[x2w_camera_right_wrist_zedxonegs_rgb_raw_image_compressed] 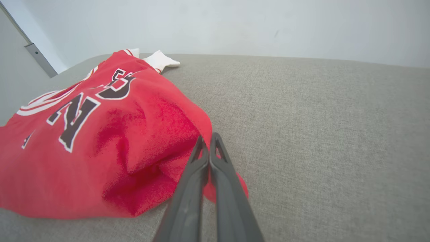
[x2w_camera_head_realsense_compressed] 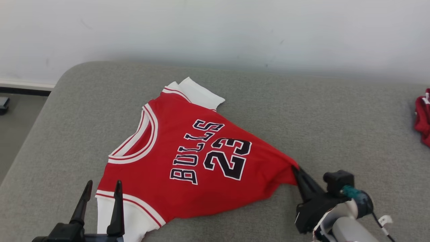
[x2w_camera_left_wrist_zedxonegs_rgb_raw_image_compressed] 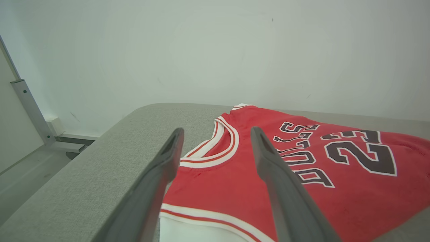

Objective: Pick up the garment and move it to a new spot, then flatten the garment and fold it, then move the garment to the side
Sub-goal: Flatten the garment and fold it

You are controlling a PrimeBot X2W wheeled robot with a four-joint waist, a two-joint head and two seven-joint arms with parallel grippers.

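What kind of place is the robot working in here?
Probably a lab or test room rather than a home: a grey padded surface against a bare white wall, a metal frame post beside it, and a red jersey laid out for handling, with another red garment at the far right.

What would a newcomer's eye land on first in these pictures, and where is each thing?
The red jersey reading BULLS 23 lies on the grey cushion, its lower end drawn to a point. There the right gripper is shut on it; the left gripper stands open by the white sleeve.
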